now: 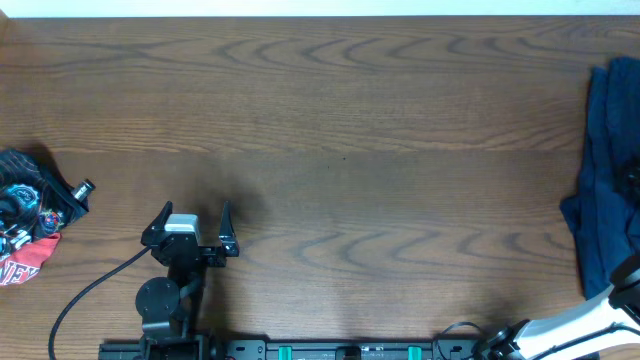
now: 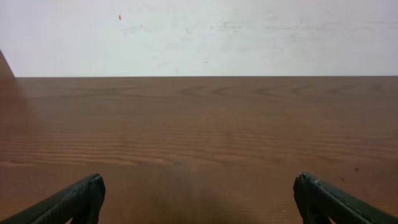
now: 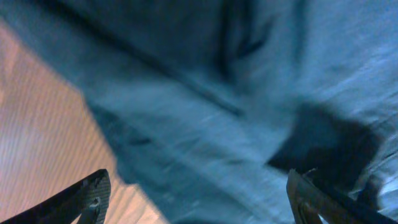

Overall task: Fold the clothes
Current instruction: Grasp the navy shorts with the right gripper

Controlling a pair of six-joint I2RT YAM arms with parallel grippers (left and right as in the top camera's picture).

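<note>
Your left fingers (image 2: 74,202) stand spread wide, well above the counter (image 2: 199,124), holding nothing. Your right fingers (image 3: 87,198) are spread too, close above the navy clothes (image 1: 608,170), which lie rumpled at the counter's right edge.

The clothes (image 1: 608,180) lie at the desk's (image 1: 330,120) right edge; a small heap (image 1: 30,225) sits at its left edge.

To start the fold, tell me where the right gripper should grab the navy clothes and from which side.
Probably best: pinch the clothes at the rumpled edge facing the table centre, coming down from above. The heap lies bunched at the right border, and the open right gripper hangs over where cloth meets wood.
</note>
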